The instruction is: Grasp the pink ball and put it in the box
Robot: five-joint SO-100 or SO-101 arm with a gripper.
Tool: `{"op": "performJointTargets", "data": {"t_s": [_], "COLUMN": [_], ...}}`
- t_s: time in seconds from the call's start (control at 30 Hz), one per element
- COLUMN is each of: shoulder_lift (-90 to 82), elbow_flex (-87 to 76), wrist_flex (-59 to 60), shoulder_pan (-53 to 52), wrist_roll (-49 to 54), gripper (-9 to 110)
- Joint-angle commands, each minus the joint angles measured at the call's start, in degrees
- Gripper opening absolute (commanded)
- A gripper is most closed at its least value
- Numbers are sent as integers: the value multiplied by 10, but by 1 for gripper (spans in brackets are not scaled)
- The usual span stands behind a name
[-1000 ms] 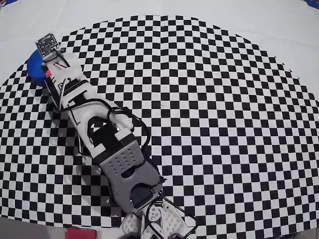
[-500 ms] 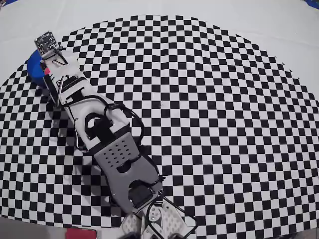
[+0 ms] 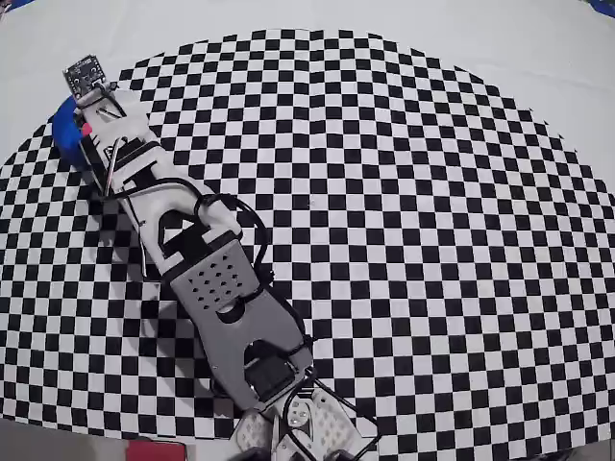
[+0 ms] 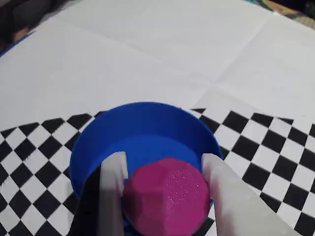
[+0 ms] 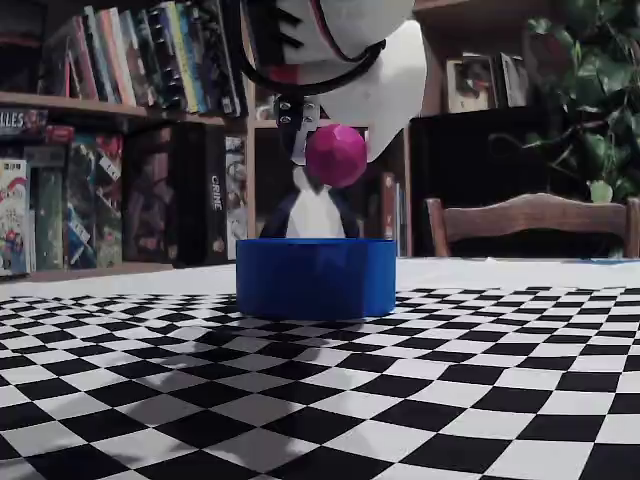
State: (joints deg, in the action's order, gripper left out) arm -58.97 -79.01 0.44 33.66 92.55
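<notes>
The claw (image 4: 165, 196) squeezes the small round pink ball (image 4: 166, 195) and holds it in the air above the round blue plastic box (image 5: 316, 276), at the far left of the checkered worktop (image 3: 432, 240) in the overhead view. If the ball drops near the rim, it could bounce out. The box looks empty.

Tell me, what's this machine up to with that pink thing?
A small robot arm has its gripper shut on a pink ball and holds it in the air above a round blue box. The box sits near the edge of a checkered mat. The ball is not yet inside it.
</notes>
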Motion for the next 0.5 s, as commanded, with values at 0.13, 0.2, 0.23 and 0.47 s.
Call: {"op": "performJointTargets", "data": {"t_s": [0.13, 0.2, 0.23, 0.47], "shoulder_lift": [15, 23, 27, 55], "elbow_flex": [62, 70, 76, 110], "wrist_flex": [9, 11, 11, 17], "shoulder_pan": [0, 0, 0, 0], "wrist_roll": [-4, -4, -4, -4], "gripper": [0, 0, 0, 0]}}
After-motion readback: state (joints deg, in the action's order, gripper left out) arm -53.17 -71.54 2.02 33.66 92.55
